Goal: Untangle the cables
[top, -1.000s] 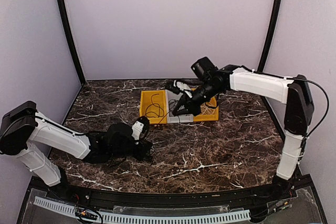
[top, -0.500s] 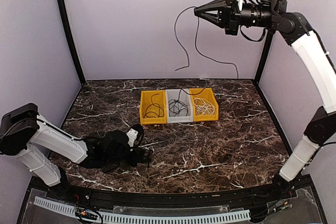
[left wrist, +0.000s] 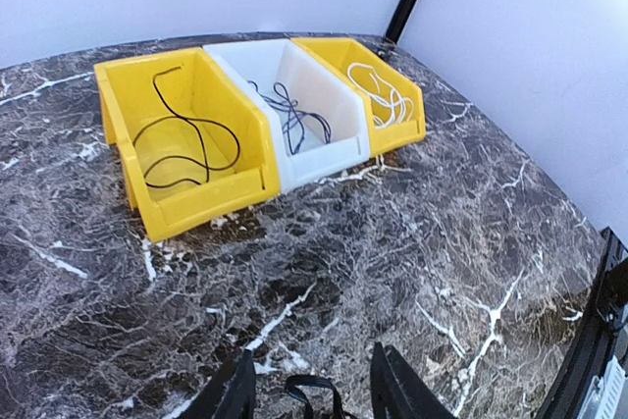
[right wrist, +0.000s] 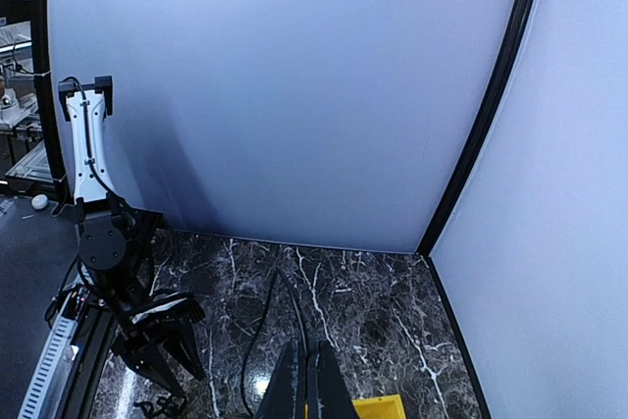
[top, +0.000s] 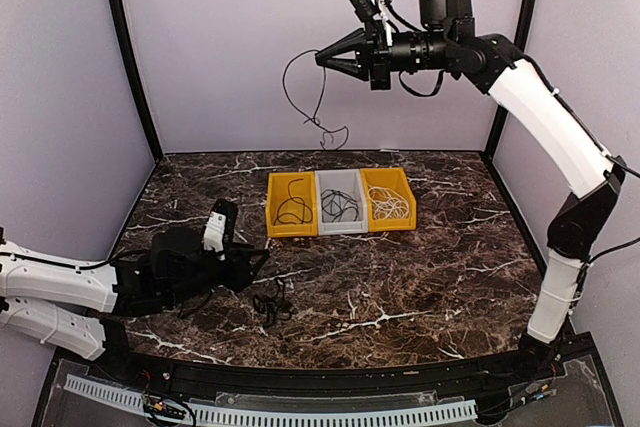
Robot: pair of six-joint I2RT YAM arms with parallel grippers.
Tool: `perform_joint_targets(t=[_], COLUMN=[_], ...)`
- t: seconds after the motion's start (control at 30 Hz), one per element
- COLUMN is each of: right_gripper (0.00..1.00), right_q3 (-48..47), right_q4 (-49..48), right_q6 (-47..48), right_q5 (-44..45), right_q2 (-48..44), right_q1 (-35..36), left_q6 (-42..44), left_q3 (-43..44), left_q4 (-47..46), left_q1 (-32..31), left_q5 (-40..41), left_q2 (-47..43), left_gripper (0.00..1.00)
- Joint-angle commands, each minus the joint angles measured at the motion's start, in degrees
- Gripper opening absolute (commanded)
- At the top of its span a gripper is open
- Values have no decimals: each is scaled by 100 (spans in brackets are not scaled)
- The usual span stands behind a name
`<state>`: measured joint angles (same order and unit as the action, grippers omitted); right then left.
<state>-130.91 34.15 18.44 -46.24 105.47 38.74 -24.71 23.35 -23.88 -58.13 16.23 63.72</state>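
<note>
Where the left arm lies low along the table (top: pixel 430 287), the left gripper (left wrist: pixel 312 355) has its fingers spread, with a small black tangle (top: pixel 270 305) just before them. Farther back, the left yellow bin (left wrist: pixel 211 198) holds a black cord (top: pixel 292 212), the grey bin (left wrist: pixel 324 159) a dark cord (top: pixel 340 209), and the right yellow bin (left wrist: pixel 402 134) a white cord (top: pixel 390 207). High above, the right gripper (top: pixel 322 57) pinches a dangling black cable (top: pixel 320 97).

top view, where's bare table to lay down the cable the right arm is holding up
Bare marble spreads right of the bins and in front of them. Front left is crowded: the left pincer, open, sits by a loose black tangle. The right pincer grips the hanging cable high above the table.
</note>
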Motion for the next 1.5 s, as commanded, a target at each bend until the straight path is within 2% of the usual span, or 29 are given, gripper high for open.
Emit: perform_joint_targets(t=[0.0, 0.23, 0.47, 0.73, 0.9, 1.17, 1.47], right_gripper=[0, 0, 0, 0, 0, 0, 0], right_q3=[-147, -1389, -1422, -1285, -1217, -1026, -1774], right_q4=[-839, -1292, -1583, -1944, -2158, -2160, -2162], right_q6=[-243, -150, 97, 170, 273, 300, 48], right_q5=[144, 647, 985, 1357, 1791, 1850, 1513], right_q2=[225, 1082, 1453, 1708, 1882, 1916, 1805], right_q1=[86, 111, 120, 134, 131, 131, 392], left_q6=[-232, -1070, -1617, -1731, -1819, -1863, -1838], left_q3=[-130, -588, -1002, -1243, -1281, -1402, -1426], left_q4=[380, 831, 1258, 1715, 1719, 1442, 1244], left_q1=[-14, -18, -21, -22, -23, -24, -27], left_q5=[679, 622, 774, 1146, 1133, 1119, 1075], left_q2=[-295, -616, -1681, -2533, -2517, -2382, -2149], left_gripper=[42, 42, 42, 42, 42, 42, 42])
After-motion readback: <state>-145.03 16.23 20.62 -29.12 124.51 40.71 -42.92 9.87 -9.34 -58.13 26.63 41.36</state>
